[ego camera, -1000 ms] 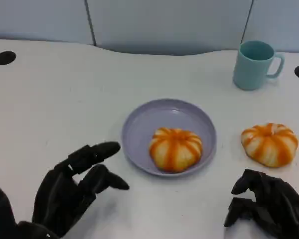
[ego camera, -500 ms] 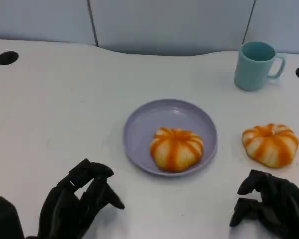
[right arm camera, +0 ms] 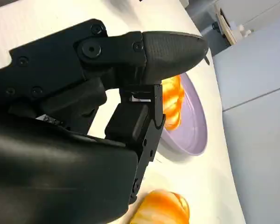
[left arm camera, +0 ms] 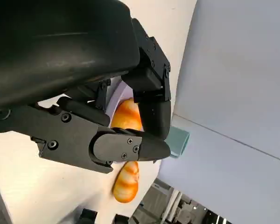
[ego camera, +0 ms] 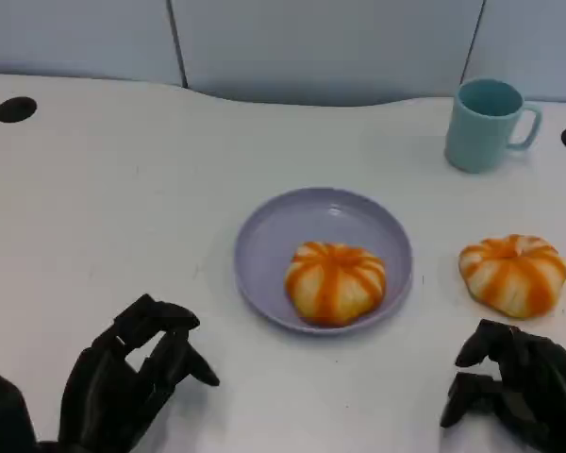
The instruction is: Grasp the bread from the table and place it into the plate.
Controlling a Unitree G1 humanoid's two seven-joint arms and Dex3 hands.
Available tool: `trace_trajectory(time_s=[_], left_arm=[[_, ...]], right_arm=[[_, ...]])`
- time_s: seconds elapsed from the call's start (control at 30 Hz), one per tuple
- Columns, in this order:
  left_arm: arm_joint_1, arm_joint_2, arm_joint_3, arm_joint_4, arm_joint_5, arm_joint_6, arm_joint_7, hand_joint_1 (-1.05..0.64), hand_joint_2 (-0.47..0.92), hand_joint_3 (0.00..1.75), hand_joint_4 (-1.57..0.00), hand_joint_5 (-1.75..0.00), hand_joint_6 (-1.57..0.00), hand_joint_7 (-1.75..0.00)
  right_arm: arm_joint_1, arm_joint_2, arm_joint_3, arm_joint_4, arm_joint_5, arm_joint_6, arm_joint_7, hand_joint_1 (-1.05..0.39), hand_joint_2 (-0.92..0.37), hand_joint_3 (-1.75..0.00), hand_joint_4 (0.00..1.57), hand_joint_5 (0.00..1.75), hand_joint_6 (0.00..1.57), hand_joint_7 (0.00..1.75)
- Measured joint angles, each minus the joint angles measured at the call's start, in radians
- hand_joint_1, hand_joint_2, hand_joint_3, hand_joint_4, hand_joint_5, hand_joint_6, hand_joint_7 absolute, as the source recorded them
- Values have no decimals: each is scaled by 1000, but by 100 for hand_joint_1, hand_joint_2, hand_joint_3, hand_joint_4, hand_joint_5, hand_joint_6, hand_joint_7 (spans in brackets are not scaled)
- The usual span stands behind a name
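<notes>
One bread on the plate, one left on the surface.
Right hand point(ego camera: 514, 396), fingers seemingly curled on nothing, should open and reach a short way forward to the bread point(ego camera: 512, 274) right of the plate point(ego camera: 264, 241); left hand point(ego camera: 123, 382) is empty, fingers loosely bent.

Looks like an office or lab test bench: white desk point(ego camera: 123, 217) with black cable grommet holes point(ego camera: 15, 109) and a wavy back edge, grey partition panels point(ego camera: 311, 42) behind it, plus clutter of shelving and equipment past the table edge in the wrist views.
</notes>
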Motion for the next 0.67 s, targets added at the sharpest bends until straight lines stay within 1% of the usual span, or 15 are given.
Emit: trace_trajectory(time_s=[0.17,0.23,0.3,0.37,0.57,0.67], left_arm=[[-14,-2,17,31,0,-32,-11,-56,92,28,-66,-171,-67,-119],[-20,-2,21,33,0,-35,-11,-56,92,29,-64,-172,-65,-122],[-33,-3,28,47,1,-51,-11,-56,92,29,-64,-173,-64,-125],[-50,-3,37,62,2,-73,-11,-56,92,29,-64,-173,-63,-126],[-59,-2,35,78,10,-89,-11,-55,92,28,-65,-174,-62,-126],[-66,-2,36,95,8,-89,-14,-55,92,28,-65,-173,-62,-125]], right_arm=[[-1,0,0,6,-7,-13,-2,-42,-92,-45,126,103,114,98],[-1,0,0,6,-11,-15,-5,-42,-92,-45,125,103,113,98],[-4,0,0,9,-12,-15,-4,-41,-92,-46,124,105,108,104],[-7,-1,-2,14,-10,-15,0,-41,-92,-45,124,105,107,106],[-29,-3,-9,54,0,-36,28,-43,-92,-45,124,104,108,105],[-37,-4,-9,68,-3,-47,25,-42,-92,-44,124,105,108,104]])
